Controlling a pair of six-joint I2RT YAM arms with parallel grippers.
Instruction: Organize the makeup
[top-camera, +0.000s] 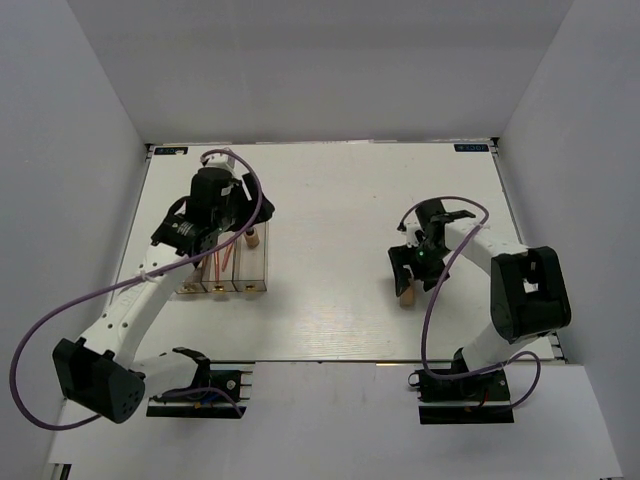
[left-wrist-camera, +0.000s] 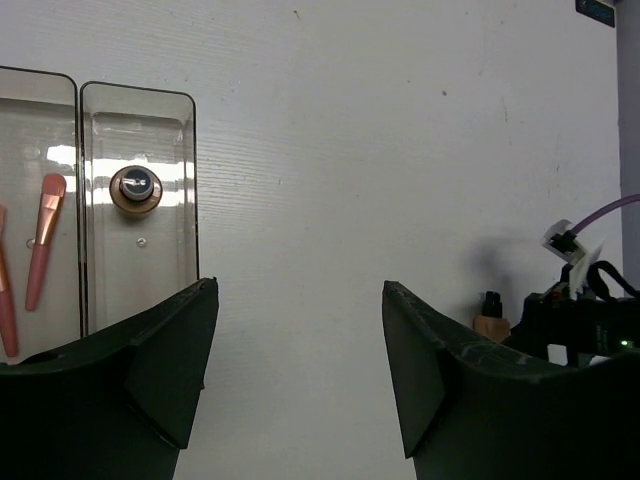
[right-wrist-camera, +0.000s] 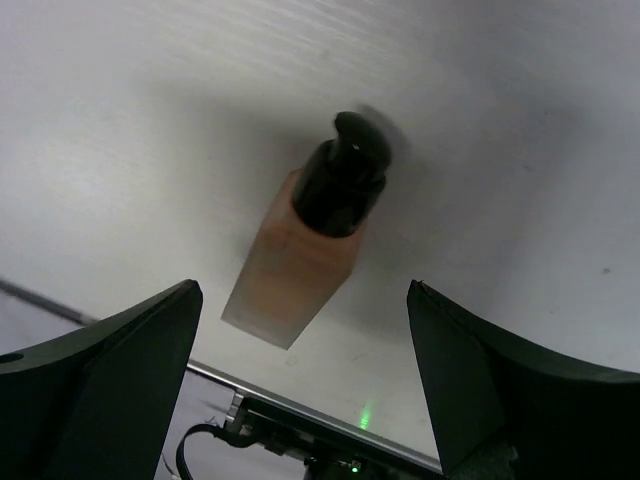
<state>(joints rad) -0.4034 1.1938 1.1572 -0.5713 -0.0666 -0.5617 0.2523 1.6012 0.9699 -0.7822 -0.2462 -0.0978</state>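
You had the right gripper (right-wrist-camera: 302, 292) spread wide, unloaded, over the beige bottle (right-wrist-camera: 288, 275). The left gripper (left-wrist-camera: 300, 295) was likewise apart, near the clear box (left-wrist-camera: 140, 270).

White table (top-camera: 330, 200) carries 1 clear 3-compartment box (top-camera: 232, 287) left, 1 beige dark-capped bottle (top-camera: 407, 297) on its side right.

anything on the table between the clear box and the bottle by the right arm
No. In the left wrist view the table between the clear box and that bottle is bare white surface; the top view agrees.
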